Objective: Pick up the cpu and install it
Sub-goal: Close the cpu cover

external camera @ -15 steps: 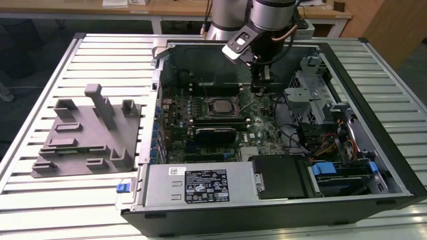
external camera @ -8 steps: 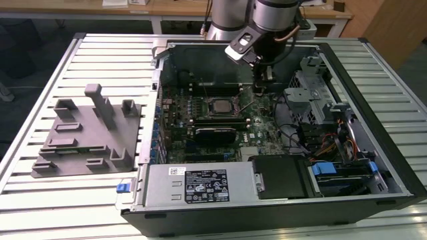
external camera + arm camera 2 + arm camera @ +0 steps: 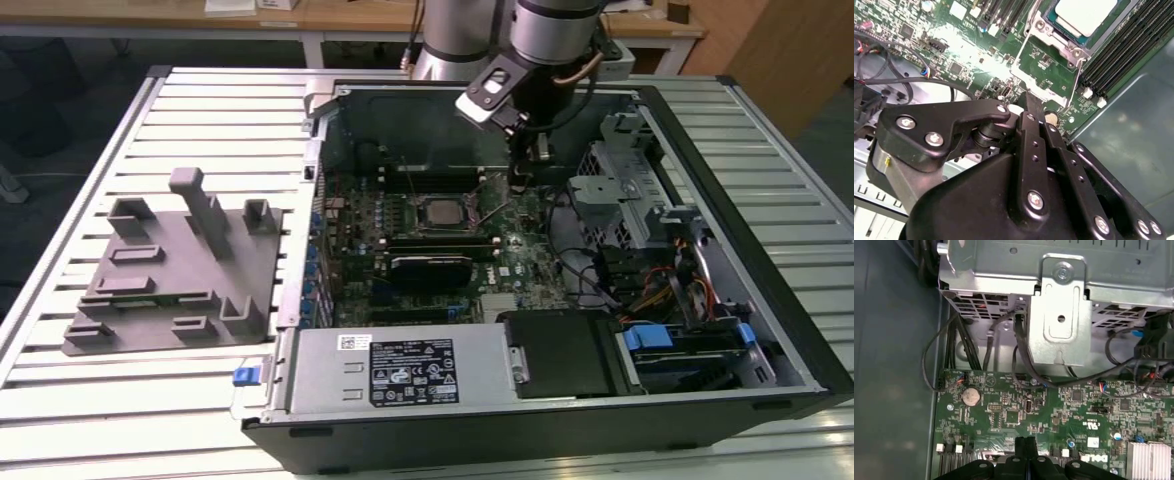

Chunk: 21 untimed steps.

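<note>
Tabletop (image 3: pixel 134 420) of pale slats is carrying an open computer case (image 3: pixel 534 435), with a grey fixture block (image 3: pixel 160 290) lying beside it on the exterior view's left. The case is holding a power supply (image 3: pixel 400 370) along its near wall, a metal drive cage (image 3: pixel 1064 315) with black cables (image 3: pixel 1019 360) trailing from it, and the green motherboard (image 3: pixel 1054 410) across its floor. On that board the socket (image 3: pixel 1046 30) is holding the cpu (image 3: pixel 1085 12), which is lying flat inside it with its pale top showing and the thin lever (image 3: pixel 1077 80) standing just beside it.

The gripper (image 3: pixel 1026 444) is hanging low over the board near the socket, its fingers pressed together and carrying nothing.

Judging from this, the chip is already sitting in place and the work is concerning its seating. Doing this well is likely meaning keeping the closed fingertips off the silver top, staying clear of the loose cables, and making any contact near the socket slow, straight and light, since the lever is slender and the parts around it are looking delicate
</note>
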Each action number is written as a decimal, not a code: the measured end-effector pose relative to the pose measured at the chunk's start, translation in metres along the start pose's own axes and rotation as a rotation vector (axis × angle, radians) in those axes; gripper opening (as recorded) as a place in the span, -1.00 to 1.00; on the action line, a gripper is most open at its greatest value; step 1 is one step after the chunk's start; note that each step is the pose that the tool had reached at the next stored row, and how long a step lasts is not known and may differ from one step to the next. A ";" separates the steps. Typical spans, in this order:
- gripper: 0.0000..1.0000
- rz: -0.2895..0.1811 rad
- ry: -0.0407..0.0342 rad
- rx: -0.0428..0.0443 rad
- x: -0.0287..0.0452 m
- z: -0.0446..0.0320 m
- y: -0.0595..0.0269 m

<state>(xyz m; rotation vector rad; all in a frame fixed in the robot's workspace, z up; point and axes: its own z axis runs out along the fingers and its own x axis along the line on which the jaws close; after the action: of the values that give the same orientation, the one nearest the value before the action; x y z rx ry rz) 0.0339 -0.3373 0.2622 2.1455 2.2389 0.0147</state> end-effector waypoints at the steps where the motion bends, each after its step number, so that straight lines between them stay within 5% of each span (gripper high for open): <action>1: -0.79 0.000 -0.0001 0.0005 0.0011 0.0006 0.0009; 12: -0.79 -0.003 0.0005 0.0069 0.0097 0.0158 0.0068; 21: -0.79 -0.013 0.0011 0.0067 0.0102 0.0184 -0.0057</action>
<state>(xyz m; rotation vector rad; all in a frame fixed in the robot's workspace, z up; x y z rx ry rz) 0.0285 -0.3277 0.2433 2.1345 2.2570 0.0080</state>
